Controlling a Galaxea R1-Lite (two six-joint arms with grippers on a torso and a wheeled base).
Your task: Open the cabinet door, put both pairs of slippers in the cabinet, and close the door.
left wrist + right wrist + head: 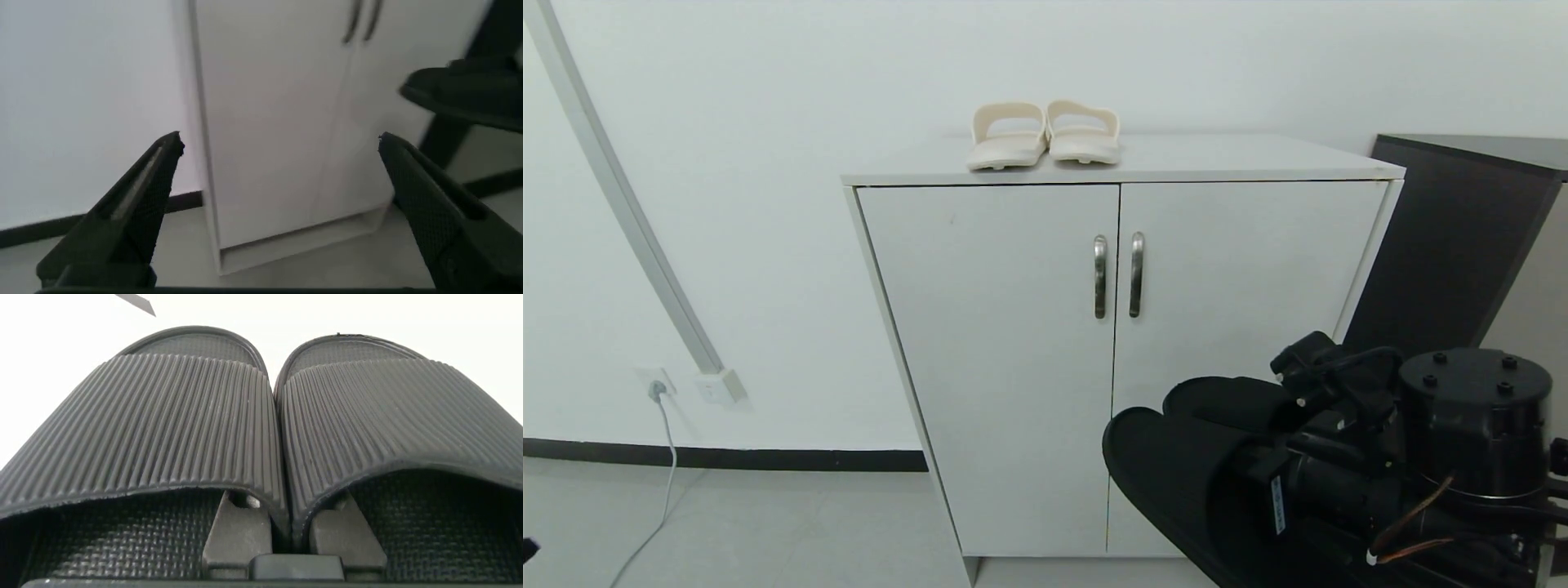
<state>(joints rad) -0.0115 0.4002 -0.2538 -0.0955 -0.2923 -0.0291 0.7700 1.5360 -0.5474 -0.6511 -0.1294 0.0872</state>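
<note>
Head: cabinet (1013,367) is shut, white slippers (1045,135) on top, black slippers (1184,457) low before its right door, which could strike them on opening.

Left wrist: left gripper (281,143) gapes, empty, facing the cabinet.

Right wrist: right gripper (290,539) pinches both black slippers' inner edges; one may slip free.

1 pair of slippers (1045,135) sits atop the cabinet (1005,367), left of centre; the other pair (1176,457) is low before its right door (1241,269)

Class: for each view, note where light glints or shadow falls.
Head view: light glints on the cabinet handles; faint shadow under the cream slippers. Left wrist view: the open left gripper reads dark against pale surfaces. Right wrist view: the black slippers' ribs catch light, dark beneath the straps.
</note>
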